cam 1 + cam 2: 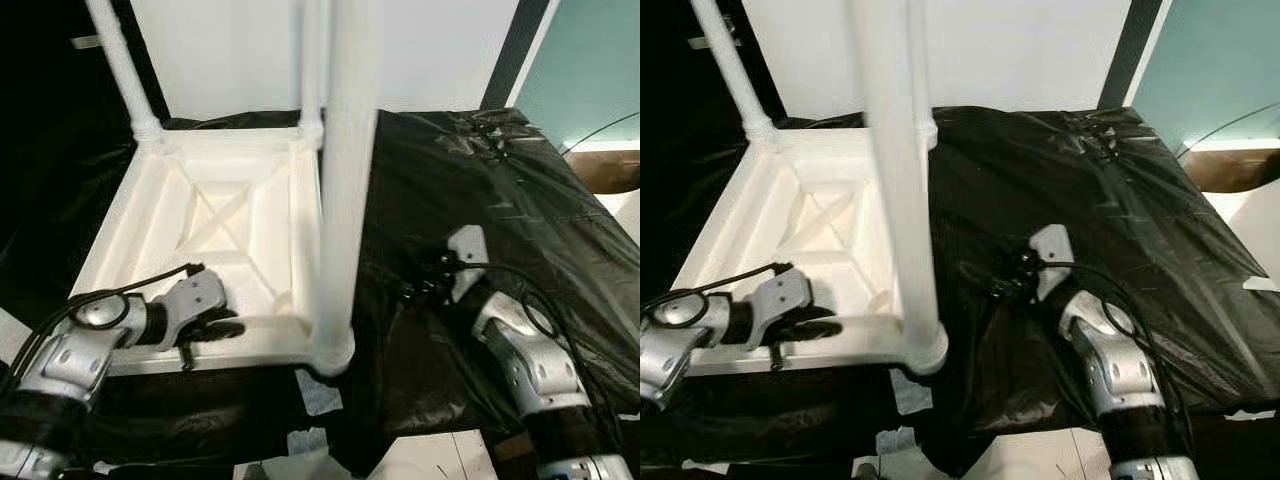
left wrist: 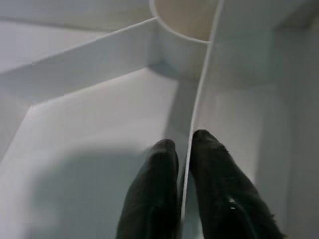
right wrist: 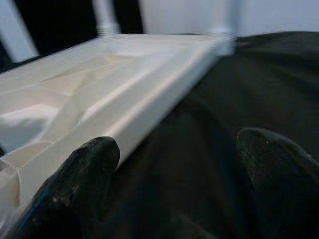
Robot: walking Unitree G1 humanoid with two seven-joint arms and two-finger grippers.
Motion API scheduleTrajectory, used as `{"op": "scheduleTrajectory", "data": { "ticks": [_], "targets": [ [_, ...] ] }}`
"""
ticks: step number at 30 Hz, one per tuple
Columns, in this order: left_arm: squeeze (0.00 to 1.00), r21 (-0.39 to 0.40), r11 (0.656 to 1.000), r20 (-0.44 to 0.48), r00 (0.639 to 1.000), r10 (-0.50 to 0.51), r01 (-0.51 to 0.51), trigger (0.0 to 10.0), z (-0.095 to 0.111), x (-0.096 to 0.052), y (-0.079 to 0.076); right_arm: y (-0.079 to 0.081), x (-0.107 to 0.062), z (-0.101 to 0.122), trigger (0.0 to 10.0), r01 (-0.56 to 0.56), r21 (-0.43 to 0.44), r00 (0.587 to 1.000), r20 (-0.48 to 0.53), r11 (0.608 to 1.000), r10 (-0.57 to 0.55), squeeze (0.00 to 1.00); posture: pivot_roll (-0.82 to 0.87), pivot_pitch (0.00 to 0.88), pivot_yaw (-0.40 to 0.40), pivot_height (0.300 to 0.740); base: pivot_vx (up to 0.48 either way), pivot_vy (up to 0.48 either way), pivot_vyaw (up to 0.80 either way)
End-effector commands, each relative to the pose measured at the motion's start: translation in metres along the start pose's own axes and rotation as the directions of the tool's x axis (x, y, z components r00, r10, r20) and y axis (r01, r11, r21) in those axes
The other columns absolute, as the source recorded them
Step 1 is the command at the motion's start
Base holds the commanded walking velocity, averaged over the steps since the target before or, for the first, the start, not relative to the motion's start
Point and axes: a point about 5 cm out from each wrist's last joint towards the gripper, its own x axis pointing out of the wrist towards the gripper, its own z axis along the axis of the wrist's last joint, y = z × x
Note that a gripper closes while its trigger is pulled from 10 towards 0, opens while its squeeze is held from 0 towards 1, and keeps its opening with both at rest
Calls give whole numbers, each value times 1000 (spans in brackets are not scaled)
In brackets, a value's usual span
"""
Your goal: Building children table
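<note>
The white tabletop (image 1: 215,225) is laid upside down on a black sheet (image 1: 480,230), with legs already standing in its corners. A rib just inside its near rim is pinched between the narrowly closed fingers (image 2: 154,199) of the left gripper (image 1: 215,327). The right gripper (image 3: 177,164) is held wide open beside the tabletop, holding nothing. The leg-fitting step seems in hand; next, the near leg (image 1: 340,180) probably must be pressed firmly.

No text, label, brand or number can be read — not on anything in view.
</note>
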Motion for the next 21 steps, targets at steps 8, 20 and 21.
{"op": "scheduleTrajectory", "data": {
  "ticks": [8,20,21],
  "targets": [
    [0,-27,954,10,954,300,-300,10000,9,16,23,1,-36,-5,10000,109,-1,994,-13,994,-109,0,85,94,16,740,0,0,0],
    [0,-62,969,130,961,245,-238,10000,32,17,16,21,-45,-12,10000,-45,5,995,-89,999,45,0,89,97,19,740,0,0,0],
    [0,-69,971,162,958,239,-230,10000,37,13,13,25,-42,-12,10000,-93,9,991,-95,996,93,0,95,98,17,740,0,0,0]
  ]
}}
